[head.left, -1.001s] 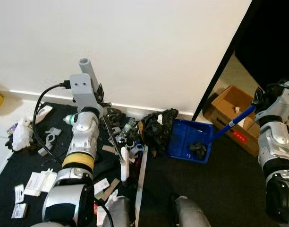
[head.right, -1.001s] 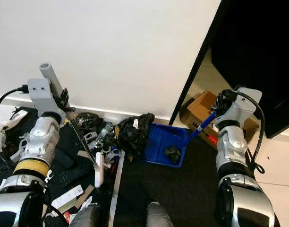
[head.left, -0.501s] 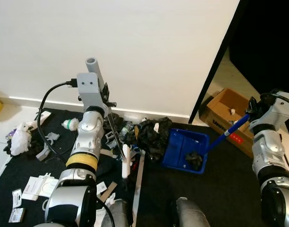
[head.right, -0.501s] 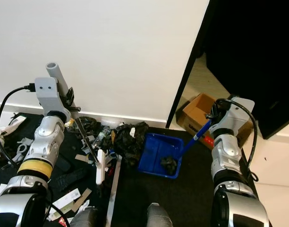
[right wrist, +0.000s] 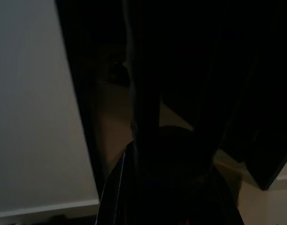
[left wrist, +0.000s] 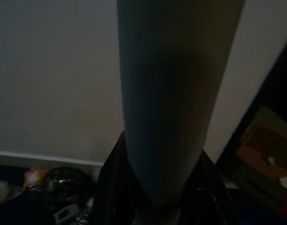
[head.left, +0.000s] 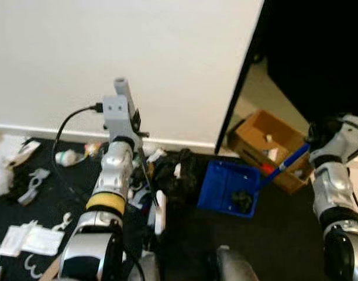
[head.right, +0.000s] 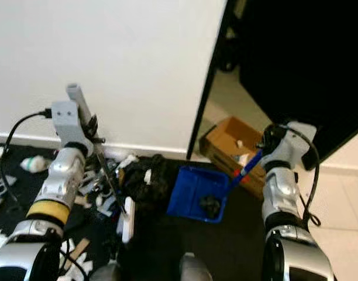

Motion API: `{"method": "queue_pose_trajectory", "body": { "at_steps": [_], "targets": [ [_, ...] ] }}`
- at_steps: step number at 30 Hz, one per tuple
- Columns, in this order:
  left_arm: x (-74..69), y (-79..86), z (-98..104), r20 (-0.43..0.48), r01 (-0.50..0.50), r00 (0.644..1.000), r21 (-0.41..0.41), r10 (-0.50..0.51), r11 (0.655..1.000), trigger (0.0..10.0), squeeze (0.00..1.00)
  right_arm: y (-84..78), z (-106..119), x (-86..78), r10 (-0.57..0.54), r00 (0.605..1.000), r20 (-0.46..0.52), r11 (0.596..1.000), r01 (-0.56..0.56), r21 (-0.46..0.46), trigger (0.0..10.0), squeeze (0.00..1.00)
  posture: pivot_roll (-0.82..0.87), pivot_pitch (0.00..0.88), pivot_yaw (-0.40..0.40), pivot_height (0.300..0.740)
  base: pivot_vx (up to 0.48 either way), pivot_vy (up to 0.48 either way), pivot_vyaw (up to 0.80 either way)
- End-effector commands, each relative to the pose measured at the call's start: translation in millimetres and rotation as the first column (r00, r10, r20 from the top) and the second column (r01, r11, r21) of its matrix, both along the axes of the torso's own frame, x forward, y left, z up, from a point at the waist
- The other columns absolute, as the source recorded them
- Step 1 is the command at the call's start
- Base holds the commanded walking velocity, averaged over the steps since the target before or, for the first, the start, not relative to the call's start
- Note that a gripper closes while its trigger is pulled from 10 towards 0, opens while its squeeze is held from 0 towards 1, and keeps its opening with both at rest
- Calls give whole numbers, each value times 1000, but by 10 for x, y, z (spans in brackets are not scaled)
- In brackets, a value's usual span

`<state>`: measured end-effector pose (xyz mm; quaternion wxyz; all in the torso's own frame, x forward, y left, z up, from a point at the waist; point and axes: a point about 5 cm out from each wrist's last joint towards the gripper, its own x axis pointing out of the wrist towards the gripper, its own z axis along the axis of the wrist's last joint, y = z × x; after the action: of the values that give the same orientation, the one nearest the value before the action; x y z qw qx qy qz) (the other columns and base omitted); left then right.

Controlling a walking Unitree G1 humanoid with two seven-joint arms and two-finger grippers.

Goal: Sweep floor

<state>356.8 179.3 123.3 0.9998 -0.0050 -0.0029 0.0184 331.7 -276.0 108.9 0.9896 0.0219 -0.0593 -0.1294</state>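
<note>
My left gripper (head.left: 134, 124) is raised near the wall and shut on the broom handle (left wrist: 171, 93), whose grey top (head.left: 121, 86) sticks up above the wrist. The thin shaft slants down to the white brush head (head.left: 160, 211) on the black mat. A pile of black rubbish (head.left: 176, 172) lies between the brush and the blue dustpan (head.left: 221, 178). A black clump (head.left: 243, 201) lies inside the pan. My right gripper (head.left: 317, 136) is shut on the upper end of the dustpan's blue handle (head.left: 287, 161).
A white wall with a skirting board runs behind. An open cardboard box (head.left: 267, 140) stands by a dark doorway (head.left: 319, 52) at the right. White paper scraps (head.left: 24, 240), plastic bits and a small bottle (head.left: 66, 157) litter the black mat on the left.
The whole picture has shifted left and blurred, so the camera has turned right. Both grippers keep their holds; the dustpan stays against the black pile.
</note>
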Motion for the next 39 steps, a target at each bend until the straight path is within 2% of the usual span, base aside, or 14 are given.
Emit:
{"method": "queue_pose_trajectory", "body": {
  "at_steps": [1,14,20,23,26,30,32,35,37,39],
  "targets": [
    [23,-31,72,28,7,1000,-9,-7,1000,10000,0,-55,89,2,-16,999,45,1000,17,-9,10000,0,-1,80,-26,740,0,0,0],
    [-20,-30,-2,2,1,1000,61,-1,998,10000,0,-22,80,16,-1,999,38,1000,1,-6,10000,0,-1,89,-31,740,0,0,0],
    [-18,50,112,53,-16,999,211,5,977,10000,0,-10,49,9,7,1000,23,1000,-7,-7,10000,0,0,91,-31,740,0,0,0],
    [-22,118,233,82,-8,997,223,-11,975,10000,0,-8,45,8,8,1000,22,1000,-8,-7,10000,0,0,91,-31,740,0,0,0],
    [-27,133,271,71,25,996,294,-48,956,10000,0,-10,39,5,7,1000,20,1000,-6,-5,10000,0,1,95,-29,740,0,0,0],
    [-24,170,272,52,26,998,256,-41,966,10000,0,-2,31,4,8,1000,17,1000,-8,-4,10000,0,3,96,-29,740,0,0,0],
    [-17,192,271,57,1,998,190,-12,982,10000,0,3,25,3,8,1000,15,1000,-8,-3,10000,0,4,96,-30,740,0,0,0],
    [-13,196,261,51,0,999,158,-8,987,10000,0,8,19,2,9,1000,13,1000,-9,-3,10000,0,4,96,-30,740,0,0,0],
    [-17,197,226,34,-14,999,86,11,996,10000,0,19,4,-2,9,1000,10,1000,-9,0,10000,0,3,97,-29,740,0,0,0],
    [-22,192,219,31,-12,999,67,9,998,10000,0,22,-4,-6,8,1000,8,1000,-8,1,10000,0,3,97,-30,740,0,0,0]
  ]
}}
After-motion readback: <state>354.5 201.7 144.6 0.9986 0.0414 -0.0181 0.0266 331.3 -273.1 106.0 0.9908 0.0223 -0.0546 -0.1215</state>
